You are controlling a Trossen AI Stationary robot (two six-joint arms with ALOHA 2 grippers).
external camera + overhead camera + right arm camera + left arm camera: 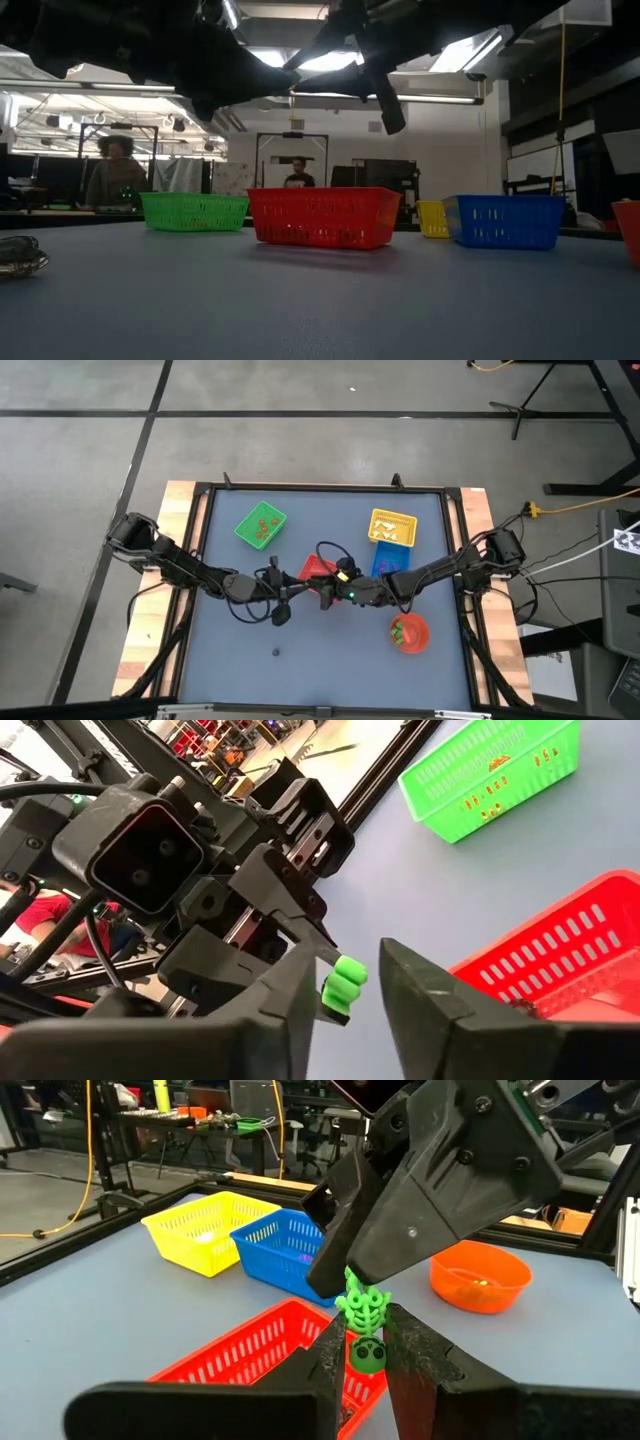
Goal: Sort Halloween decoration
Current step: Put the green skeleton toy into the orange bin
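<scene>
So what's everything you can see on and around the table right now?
green basket: one, green, far left of the table, small orange pieces inside
yellow basket: one, yellow, far right
blue basket: one, blue, just in front of the yellow one
red basket: one, red, centre
bowl: one, orange-red, near right, trinkets inside
green trinket: one, green, held above the red basket
people: two, beyond the table
left gripper: shut on the green trinket, centre
right gripper: fingers open around the same trinket
</scene>
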